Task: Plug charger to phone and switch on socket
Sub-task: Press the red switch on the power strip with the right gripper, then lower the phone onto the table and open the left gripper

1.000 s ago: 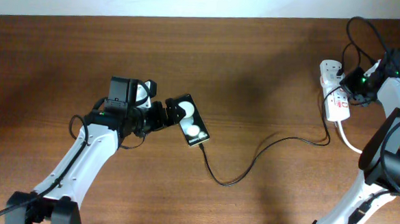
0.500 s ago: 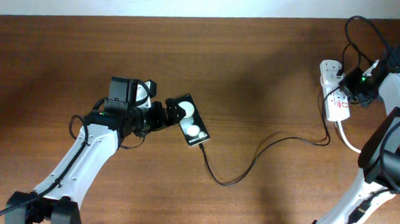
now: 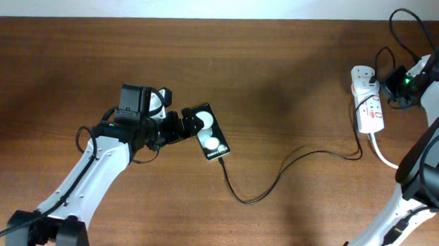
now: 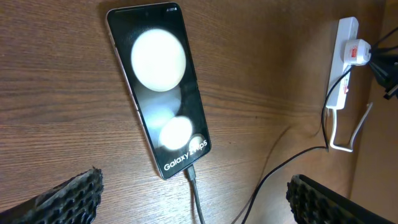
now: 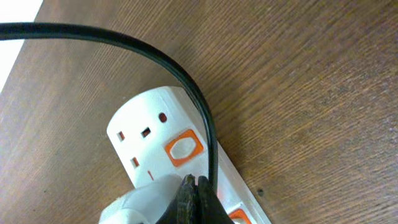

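The phone [image 3: 209, 141] lies face up on the table, two white round spots on its screen; it fills only part of the left wrist view [image 4: 158, 87]. The charger cable [image 3: 277, 173] has its tip in the phone's lower end [image 4: 192, 177] and runs right to the white adapter [image 3: 367, 87] on the socket strip [image 3: 371, 116]. My left gripper [image 3: 178, 128] is open just left of the phone, its fingers wide apart [image 4: 196, 199]. My right gripper [image 3: 396, 79] is shut on nothing, its tips [image 5: 194, 185] just above the adapter [image 5: 140, 200] on the strip [image 5: 146, 121].
A thick white cord [image 3: 383, 158] leaves the strip's near end toward the right arm. A black cable [image 5: 186, 81] arcs over the strip beside an orange switch [image 5: 184, 148]. The table's far edge runs just behind the strip.
My right gripper has drawn back up and to the right, away from the strip's switches. The left arm, phone and charger cable have not moved.
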### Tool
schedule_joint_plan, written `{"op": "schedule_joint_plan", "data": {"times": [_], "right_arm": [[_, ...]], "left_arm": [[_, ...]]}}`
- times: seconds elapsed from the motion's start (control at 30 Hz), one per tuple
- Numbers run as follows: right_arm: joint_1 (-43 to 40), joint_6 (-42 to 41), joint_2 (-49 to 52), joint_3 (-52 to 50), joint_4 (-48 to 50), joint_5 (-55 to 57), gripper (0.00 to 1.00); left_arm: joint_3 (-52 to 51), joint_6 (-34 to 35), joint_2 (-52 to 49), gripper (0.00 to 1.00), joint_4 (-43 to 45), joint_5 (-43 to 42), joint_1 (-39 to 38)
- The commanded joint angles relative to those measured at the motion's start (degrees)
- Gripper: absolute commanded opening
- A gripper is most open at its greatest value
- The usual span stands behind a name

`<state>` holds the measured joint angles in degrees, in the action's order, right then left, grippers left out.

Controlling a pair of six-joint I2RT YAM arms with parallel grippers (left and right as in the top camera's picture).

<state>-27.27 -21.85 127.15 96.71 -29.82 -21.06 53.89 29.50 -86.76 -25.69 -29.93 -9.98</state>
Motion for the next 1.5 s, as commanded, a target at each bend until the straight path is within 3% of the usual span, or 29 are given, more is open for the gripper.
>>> {"op": "schedule_joint_plan", "data": {"times": [0.0, 0.2, 0.3, 0.37, 0.57, 0.7, 0.83, 0.9, 1.0, 1.07, 1.1, 1.13, 1.17, 1.47], "right_arm": [[2.86, 0.57, 0.7, 0.92, -2.45, -2.97, 0.04], [2.43, 1.97, -0.07, 1.79, -12.96, -2.12, 0.04], [0.85, 1.9, -3.04, 6.88, -25.7, 8.5, 0.04], [-0.15, 1.88, -8.52, 10.23, -34.1, 14.34, 0.04], [1.05, 3.02, -30.49, 10.51, -45.66, 13.88, 0.04], [13.44, 10.08, -45.38, 10.45, -50.38, 11.21, 0.04], [29.16, 12.63, -50.77, 10.34, -56.74, 11.32, 0.04], [33.73, 12.61, -52.0, 8.94, -59.04, 13.51, 0.04], [39.34, 12.31, -58.29, 1.2, -56.68, 14.25, 0.04], [41.94, 10.45, -68.65, -13.05, -48.22, 14.25, 0.06], [41.99, 10.45, -75.14, -21.35, -43.95, 14.16, 0.2], [41.99, 10.45, -81.02, -28.2, -41.62, 14.14, 0.84], [41.99, 10.45, -83.65, -30.86, -41.44, 14.16, 0.99], [41.99, 10.47, -85.4, -32.65, -41.48, 14.1, 0.99]], "left_arm": [[-0.2, -1.36, 1.03, 0.99, 0.09, 0.42, 0.28], [-0.2, -1.36, 1.03, 0.99, 0.07, 0.2, 0.28], [-0.2, -1.36, 1.03, 0.99, -0.63, 0.17, 0.28], [-0.2, -1.36, 1.03, 0.99, -0.94, -0.52, 0.28], [-0.2, -2.51, 1.27, 0.99, -1.01, -7.06, 0.28], [-0.2, -8.04, 9.64, 0.99, -5.77, -6.56, 0.24], [-0.2, -10.14, 27.69, 0.99, -15.47, 9.77, 0.24], [-0.2, -12.87, 36.52, 0.99, -17.9, 12.94, 0.24], [-0.2, -15.26, 46.07, 0.99, -20.06, 13.31, 0.26], [-0.2, -15.5, 50.23, 0.99, -20.26, 13.31, 0.26], [-0.2, -15.47, 50.36, 0.99, -20.26, 13.29, 0.26], [-0.22, -15.47, 50.36, 0.99, -20.26, 13.29, 0.26], [-0.22, -15.47, 50.36, 0.99, -20.26, 13.27, 0.26], [-0.22, -15.5, 50.36, 0.99, -20.28, 13.27, 0.26]]}}
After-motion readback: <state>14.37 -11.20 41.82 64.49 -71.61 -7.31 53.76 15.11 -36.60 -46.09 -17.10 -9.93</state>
